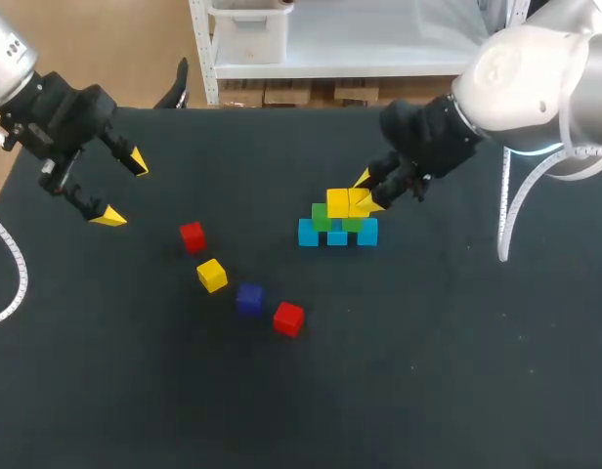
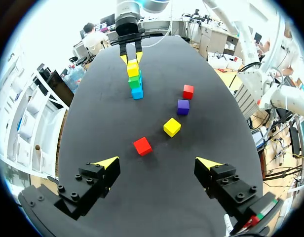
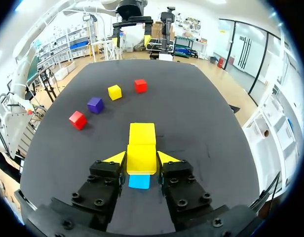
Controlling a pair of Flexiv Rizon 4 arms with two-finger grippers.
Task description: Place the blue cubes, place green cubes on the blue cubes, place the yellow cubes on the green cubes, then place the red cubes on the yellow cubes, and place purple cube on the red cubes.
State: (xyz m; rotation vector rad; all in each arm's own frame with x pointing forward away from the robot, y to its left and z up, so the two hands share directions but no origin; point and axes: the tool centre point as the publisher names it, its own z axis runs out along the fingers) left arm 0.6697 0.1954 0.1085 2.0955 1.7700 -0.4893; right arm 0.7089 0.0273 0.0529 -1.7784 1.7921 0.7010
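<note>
Right wrist view, right gripper (image 3: 141, 157) pinching yellow cube (image 3: 141, 160); left gripper (image 2: 158, 162) splayed

Left arm enters from left, end effector (image 1: 122, 189) above worktop, fingers spread wide, nothing between. Right arm enters from right, end effector (image 1: 365, 193) angled down, fingers clamping yellow cube (image 3: 141, 158).

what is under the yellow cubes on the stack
Two green cubes sit under them, on a row of three blue cubes. The right hand is shut on one yellow cube and covers part of it.
</note>
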